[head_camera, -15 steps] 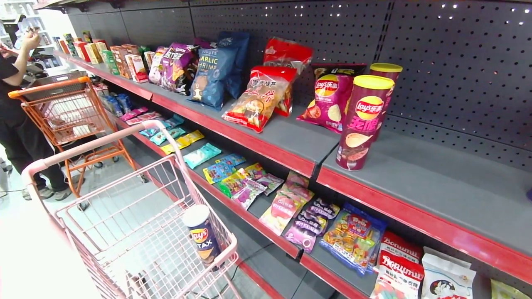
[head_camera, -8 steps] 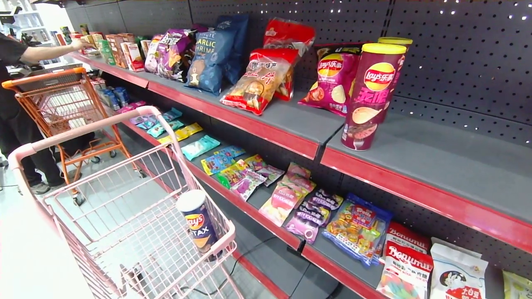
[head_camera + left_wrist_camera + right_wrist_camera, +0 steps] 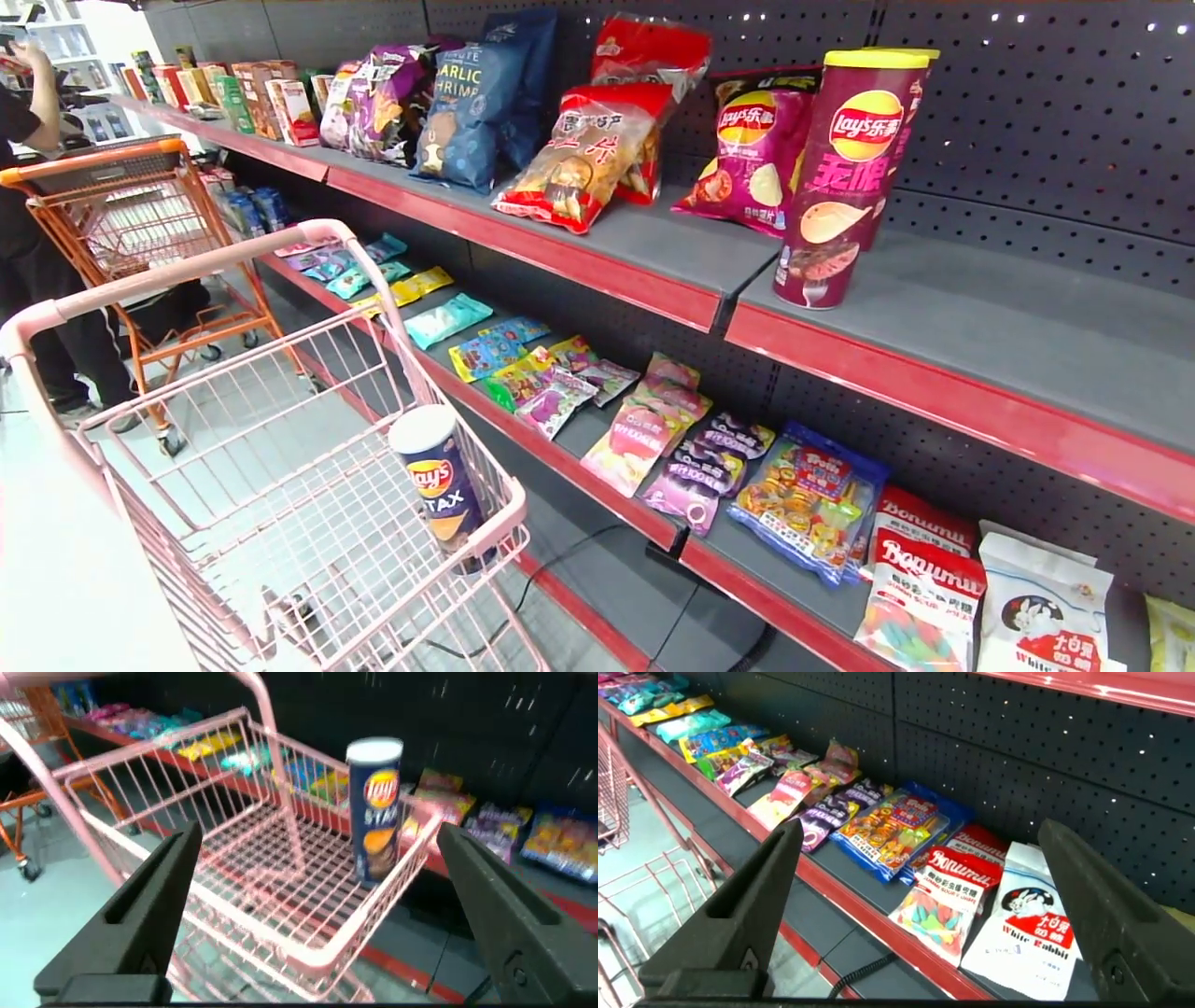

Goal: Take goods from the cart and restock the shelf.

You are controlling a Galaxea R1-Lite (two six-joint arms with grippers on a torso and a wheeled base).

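Scanning left to right: my left end effector (image 3: 318, 919), spread apart and empty, faces the pink cart (image 3: 201, 271). I see the blue chip can (image 3: 439, 485) upright in the cart corner nearest the shelf (image 3: 672, 252). My right end effector (image 3: 920, 910), also apart, faces the lower shelf (image 3: 842, 894).

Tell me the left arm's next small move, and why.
Probably ease the left gripper forward until its open fingers straddle the blue chip can. The can stands upright in the pink cart's corner nearest the shelf, ahead of the gripper and apart from it, so nothing is grasped yet.
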